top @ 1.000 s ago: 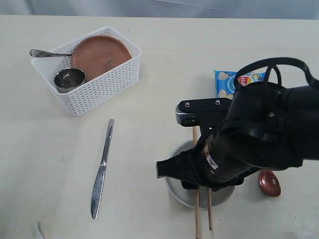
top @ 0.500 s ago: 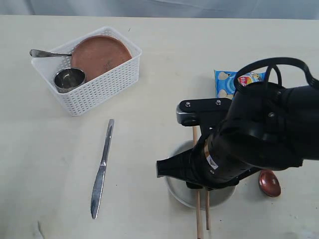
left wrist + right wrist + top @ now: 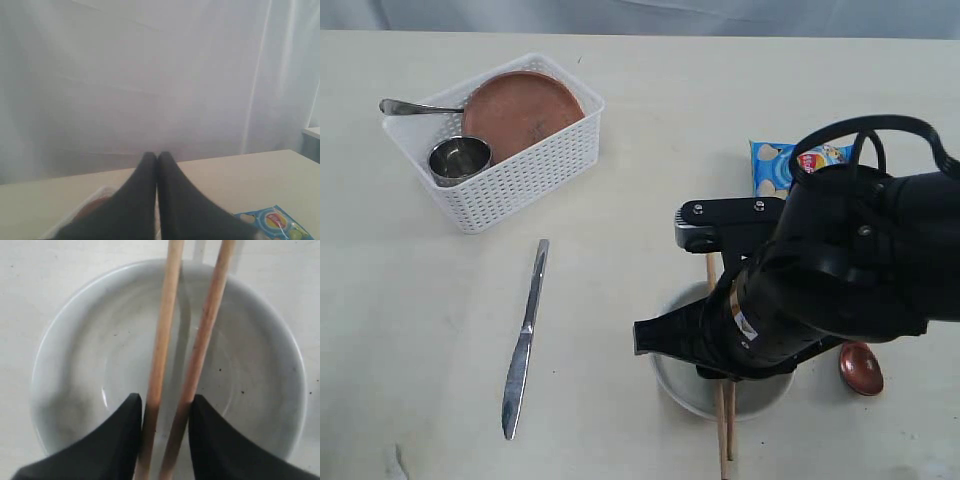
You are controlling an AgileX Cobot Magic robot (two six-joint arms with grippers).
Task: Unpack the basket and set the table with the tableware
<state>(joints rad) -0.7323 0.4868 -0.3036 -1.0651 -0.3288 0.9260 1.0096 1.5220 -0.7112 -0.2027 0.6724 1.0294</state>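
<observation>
Chopsticks (image 3: 162, 340) lie side by side across the pale bowl (image 3: 75, 365) on the table (image 3: 400, 300). The right gripper (image 3: 166, 399) has a black finger pressed against the outer side of each stick, though how firm the pinch is I can't tell. The left gripper (image 3: 157, 155) hangs up in the air, fingers clamped together on nothing. Well apart from the bowl, the basket (image 3: 520, 175) holds the reddish plate (image 3: 520, 105) and steel cup (image 3: 458, 157); the knife (image 3: 525, 340) lies on the table between them

White draped curtain (image 3: 150, 75) as backdrop, soft even daylight
</observation>
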